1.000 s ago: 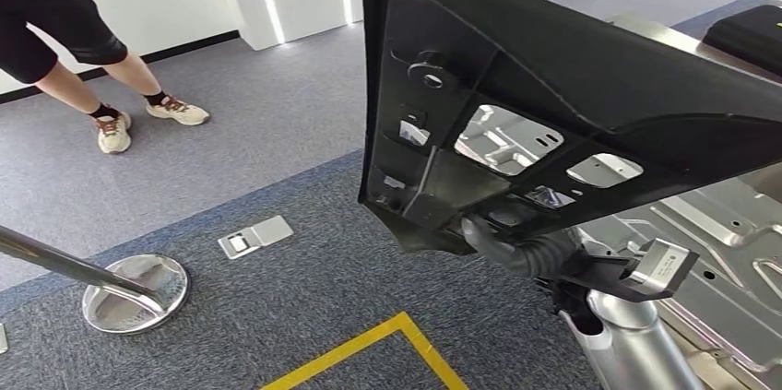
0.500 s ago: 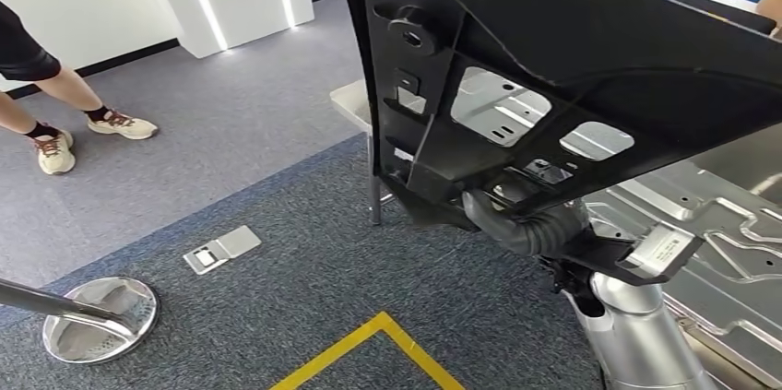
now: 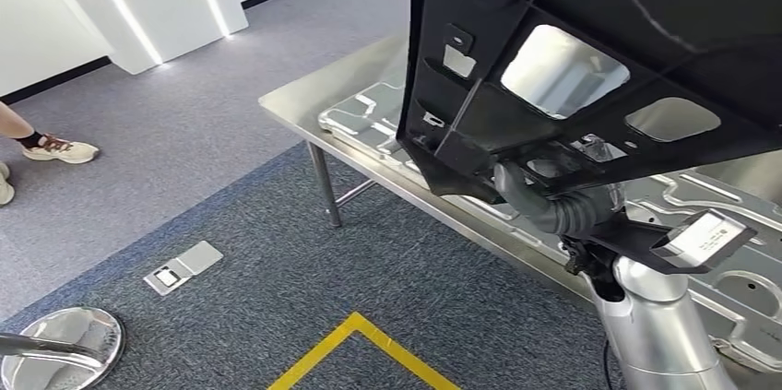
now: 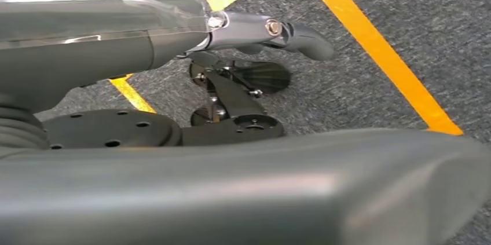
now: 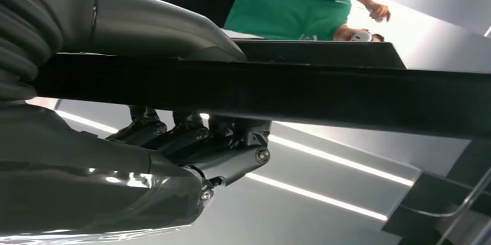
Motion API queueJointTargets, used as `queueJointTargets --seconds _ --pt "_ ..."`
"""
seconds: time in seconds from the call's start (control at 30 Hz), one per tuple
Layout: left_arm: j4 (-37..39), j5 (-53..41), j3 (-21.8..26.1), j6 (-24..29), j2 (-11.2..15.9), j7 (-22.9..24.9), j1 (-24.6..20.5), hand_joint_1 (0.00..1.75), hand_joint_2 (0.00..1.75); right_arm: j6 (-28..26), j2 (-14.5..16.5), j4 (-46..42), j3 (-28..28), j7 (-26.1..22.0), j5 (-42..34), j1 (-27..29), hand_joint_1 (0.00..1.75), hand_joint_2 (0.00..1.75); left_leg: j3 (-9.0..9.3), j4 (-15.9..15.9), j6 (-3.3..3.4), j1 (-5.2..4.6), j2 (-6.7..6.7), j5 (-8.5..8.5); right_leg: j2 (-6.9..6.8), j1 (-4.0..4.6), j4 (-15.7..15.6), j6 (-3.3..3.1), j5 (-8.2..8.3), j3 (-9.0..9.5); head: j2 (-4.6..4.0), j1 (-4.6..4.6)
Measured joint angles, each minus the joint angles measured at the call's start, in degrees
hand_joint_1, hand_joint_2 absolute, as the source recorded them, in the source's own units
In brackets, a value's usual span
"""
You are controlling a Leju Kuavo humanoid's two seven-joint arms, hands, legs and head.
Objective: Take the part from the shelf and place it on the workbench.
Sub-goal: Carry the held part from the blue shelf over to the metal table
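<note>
A: Status? The part [image 3: 590, 58] is off the shelf, gripped at its lower edge by the right robot hand [image 3: 544, 196], held up above the counter [image 3: 304, 95].

B: Left robot hand [image 4: 255, 77]?

A: Hangs over floor, fingers apart, holding nothing. Remaining: lower and release the part onto the counter.

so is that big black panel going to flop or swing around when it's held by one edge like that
Probably stiff: the black panel shows moulded ribs and cut-outs and holds its shape above the right hand. Likely light for its size, being thin plastic by the look of it. With the grip only at its lower edge, it may sway or twist.
</note>
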Motion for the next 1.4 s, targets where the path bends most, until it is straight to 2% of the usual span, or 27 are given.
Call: queueJointTargets --seconds 0.07,0.13,0.17,0.2,0.23,0.3,0.37,0.4,0.47,0.53,0.6,0.63,0.67,0.7,0.73,0.8,0.87,0.97,1.03,1.07,1.13,1.17,1.2,1.23,1.27,1.33,1.4 --pt "0.0 0.0 0.0 0.0 0.0 0.0 0.0 0.00 0.00 0.0 0.0 -0.1 0.0 0.1 0.3 -0.1 1.75 1.75 -2.27 5.2 -0.40 0.11 -1.92 -3.19 0.65 -0.16 -0.1 -0.59 0.08 0.04 0.00 -0.02" --pt "0.0 0.0 0.0 0.0 0.0 0.0 0.2 0.00 0.00 0.0 0.1 -0.1 0.0 0.2 0.6 0.0 1.75 1.75 -6.10 13.1 -0.41 0.06 -2.73 -6.36 1.52 0.00 0.0 -0.85 0.05 0.04 0.00 -0.03" --pt "0.0 0.0 0.0 0.0 0.0 0.0 0.3 0.00 0.00 0.0 0.1 -0.1 0.0 0.3 0.7 0.0 1.75 1.75 -7.37 15.5 -0.27 -0.01 -2.85 -6.70 2.04 0.11 0.0 -0.88 0.04 0.08 0.00 -0.03" --pt "0.0 0.0 0.0 0.0 0.0 0.0 0.3 0.00 0.00 0.0 0.1 -0.1 0.0 0.3 0.7 0.0 1.75 1.75 -7.67 15.6 0.01 -0.12 -2.97 -5.87 2.60 0.23 0.0 -0.90 0.03 0.14 0.00 -0.02" --pt "0.0 0.0 0.0 0.0 0.0 -0.1 0.3 0.00 0.00 0.0 0.1 -0.1 0.0 0.3 0.8 0.0 1.75 1.75 -6.89 13.3 0.45 -0.28 -3.23 -3.99 3.20 0.34 0.0 -0.91 0.02 0.23 0.00 -0.02" --pt "0.0 -0.1 -0.1 0.0 0.1 -0.1 0.3 0.00 0.00 0.0 0.1 -0.1 0.0 0.3 0.8 0.0 1.75 1.75 -3.71 5.5 1.69 -0.67 -4.90 0.40 4.29 0.50 0.0 -0.89 -0.01 0.31 0.00 -0.02" --pt "0.0 -0.1 -0.2 0.0 0.2 -0.2 0.4 0.00 0.00 0.0 0.1 -0.1 0.1 0.3 0.9 0.1 1.75 1.75 -1.66 0.6 2.44 -0.97 -6.52 2.21 5.26 0.41 0.0 -0.64 0.02 0.12 0.00 -0.01" --pt "0.0 -0.1 -0.2 0.0 0.3 -0.2 0.3 0.00 0.00 0.0 0.1 -0.1 0.1 0.3 0.9 0.1 1.75 1.75 -1.42 0.1 2.54 -1.03 -6.71 2.05 5.69 0.31 0.0 -0.40 0.09 -0.05 0.00 -0.02" --pt "0.0 -0.2 -0.3 0.0 0.3 -0.2 0.1 0.00 0.00 0.0 0.1 -0.1 0.0 0.3 1.1 0.3 1.75 1.75 -1.14 -0.7 2.59 -0.85 -5.93 2.15 6.01 0.27 0.0 0.21 0.11 -0.26 0.00 -0.04" --pt "0.0 -0.2 -0.4 0.0 0.2 -0.2 0.0 0.00 0.00 0.0 0.1 -0.2 0.0 0.3 1.4 0.2 1.75 1.75 -0.69 -1.5 2.71 -0.48 -4.88 2.40 4.24 0.40 1.7 0.82 -1.31 -0.96 0.00 0.07" --pt "0.0 -0.2 -0.4 0.0 0.2 -0.2 0.1 0.00 0.00 -0.1 0.0 -0.1 0.1 0.2 1.6 0.2 1.75 1.75 -0.48 -1.8 2.79 -0.36 -3.78 2.47 2.24 0.21 7.5 1.41 -4.69 -3.67 0.00 0.19" --pt "0.0 -0.2 -0.4 0.0 0.2 -0.2 0.2 0.00 0.00 -0.1 0.0 -0.1 0.1 0.2 1.7 0.4 1.75 1.75 -0.48 -1.7 2.77 -0.33 -3.15 2.43 1.96 0.03 11.4 1.75 -6.25 -5.52 0.00 0.19" --pt "0.0 -0.2 -0.4 0.0 0.2 -0.2 0.3 0.00 0.00 -0.2 0.0 0.0 0.1 0.2 1.7 0.6 1.75 1.75 -0.48 -1.7 2.72 -0.28 -2.53 2.37 1.86 -0.16 14.1 2.09 -6.96 -6.90 0.00 0.19" --pt "0.0 -0.2 -0.5 0.0 0.2 -0.1 0.3 0.00 0.00 -0.2 0.0 0.1 0.1 0.2 1.8 0.8 1.75 1.75 -0.45 -1.7 2.62 -0.20 -1.93 2.29 1.72 -0.32 14.9 2.44 -6.59 -7.33 0.00 0.19" --pt "0.0 -0.2 -0.5 0.0 0.2 -0.1 0.3 0.00 0.00 -0.2 0.0 0.1 0.1 0.2 1.8 0.9 1.75 1.75 -0.40 -1.6 2.45 -0.08 -1.38 2.17 1.44 -0.47 13.4 2.77 -5.17 -6.56 0.00 0.18" --pt "0.0 -0.3 -0.6 0.0 0.2 -0.1 0.2 0.00 0.00 -0.2 0.0 0.2 0.1 0.2 1.8 1.0 1.75 1.75 -0.25 -1.2 1.82 0.13 -0.48 1.75 -0.17 -0.54 5.7 3.22 -1.55 -2.74 0.00 0.19" --pt "0.0 -0.5 -0.7 0.0 0.2 -0.1 0.2 0.00 0.00 -0.2 0.0 0.2 0.1 0.1 1.8 1.0 1.75 1.75 -0.16 -0.8 1.07 0.00 0.17 1.32 -1.22 -0.35 0.6 2.54 0.03 -0.32 0.00 0.18" --pt "0.0 -0.6 -0.8 0.0 0.2 -0.2 0.1 0.00 0.00 -0.3 0.0 0.2 0.0 0.0 1.9 1.0 1.75 1.75 0.07 -0.8 0.29 -0.05 0.95 1.05 -0.20 -0.21 0.2 0.82 0.05 -0.40 0.00 0.17" --pt "0.0 -0.6 -0.8 0.0 0.2 -0.2 0.0 0.00 0.00 -0.3 0.0 0.2 0.1 0.0 1.9 0.9 1.75 1.75 -0.41 0.8 -0.25 0.17 -0.20 -0.41 0.42 -0.38 0.1 0.10 0.21 -0.41 0.00 0.16" --pt "0.0 -0.6 -0.8 0.0 0.2 -0.2 -0.1 0.00 0.00 -0.3 0.0 0.2 0.1 0.0 1.9 0.9 1.75 1.75 -1.49 3.3 -0.46 0.24 -1.20 -2.06 0.71 -0.46 0.1 -0.19 0.27 -0.40 0.00 0.15" --pt "0.0 -0.6 -0.8 0.0 0.2 -0.2 0.1 0.00 0.00 -0.2 0.1 0.3 0.1 0.0 2.1 0.9 1.75 1.75 -5.01 11.1 -0.53 0.24 -2.57 -5.75 1.47 -0.34 0.1 -0.53 0.29 -0.44 0.00 0.14" --pt "0.0 -0.6 -0.8 0.0 0.2 -0.2 0.2 0.00 0.00 -0.2 0.1 0.3 0.2 0.0 2.1 0.9 1.75 1.75 -6.61 14.4 -0.47 0.20 -2.76 -6.80 1.96 -0.23 0.1 -0.59 0.29 -0.45 0.00 0.15" --pt "0.0 -0.6 -0.8 0.0 0.2 -0.2 0.3 0.00 0.00 -0.2 0.1 0.3 0.2 0.0 2.2 0.9 1.75 1.75 -7.38 15.8 -0.29 0.15 -2.86 -6.70 2.48 -0.13 0.1 -0.61 0.29 -0.42 0.00 0.15" --pt "0.0 -0.7 -0.8 0.0 0.2 -0.2 0.3 0.00 0.00 -0.2 0.1 0.4 0.3 0.0 2.3 0.9 1.75 1.75 -7.08 14.8 0.01 0.06 -3.01 -5.46 3.04 -0.03 0.1 -0.62 0.30 -0.36 0.00 0.16" --pt "0.0 -0.7 -0.8 0.0 0.2 -0.2 0.3 0.00 0.00 -0.2 0.1 0.4 0.3 0.1 2.4 0.8 1.75 1.75 -5.78 11.7 0.46 -0.07 -3.39 -3.35 3.61 0.05 0.1 -0.61 0.29 -0.27 0.00 0.16" --pt "0.0 -0.7 -0.8 0.0 0.3 -0.2 0.4 0.00 0.00 -0.2 0.1 0.4 0.4 0.2 2.6 0.7 1.75 1.75 -2.50 4.0 1.57 -0.30 -5.73 0.56 4.65 0.07 0.2 -0.51 0.30 -0.24 0.00 0.17" --pt "0.0 -0.7 -0.8 -0.1 0.3 -0.3 0.4 0.00 0.00 -0.1 0.1 0.5 0.5 0.4 2.7 0.5 1.75 1.75 -0.95 0.2 2.14 -0.54 -7.53 1.65 5.61 -0.16 0.2 -0.06 0.44 -0.63 0.00 0.15"
